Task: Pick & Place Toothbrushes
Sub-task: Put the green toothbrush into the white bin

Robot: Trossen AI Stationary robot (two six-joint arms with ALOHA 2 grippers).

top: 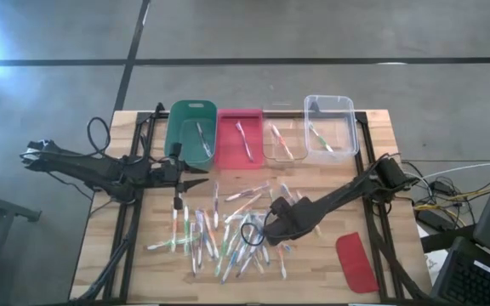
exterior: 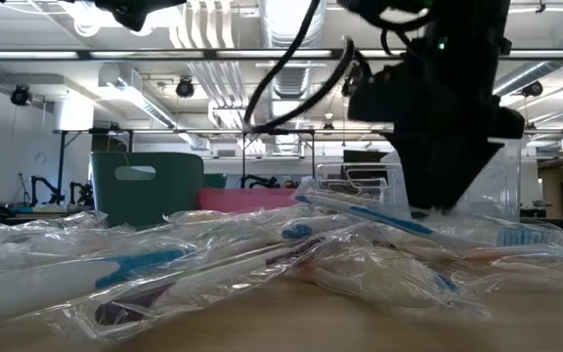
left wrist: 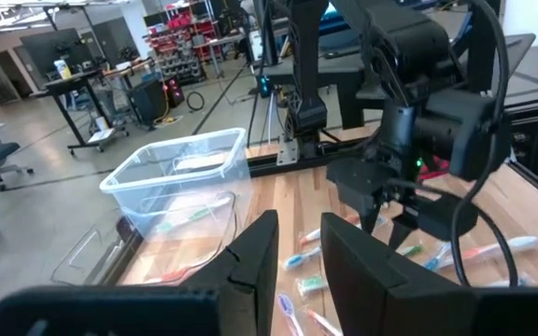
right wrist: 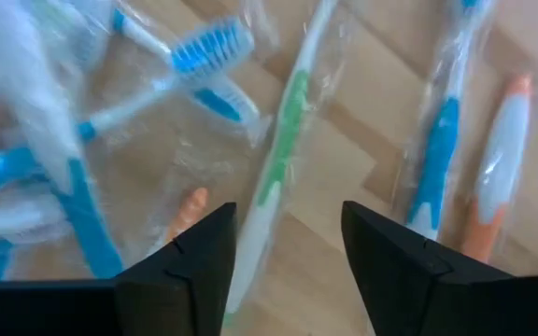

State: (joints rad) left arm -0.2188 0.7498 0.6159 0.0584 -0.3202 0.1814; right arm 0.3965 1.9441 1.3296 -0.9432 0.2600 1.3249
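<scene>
Over the toothbrushes (top: 228, 234) strewn across the tabletop (top: 330, 178), the right pincer (right wrist: 288, 252) hangs with jaws apart astride a green-handled brush (right wrist: 283, 140), so it should probably drop straight, centred on that handle, before clamping, avoiding neighbouring wrappers.

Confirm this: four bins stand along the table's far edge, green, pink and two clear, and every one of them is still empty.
Not empty. The high view shows a toothbrush already lying in each: the green bin, the pink bin and both clear bins. The count, colours and place are right.
</scene>
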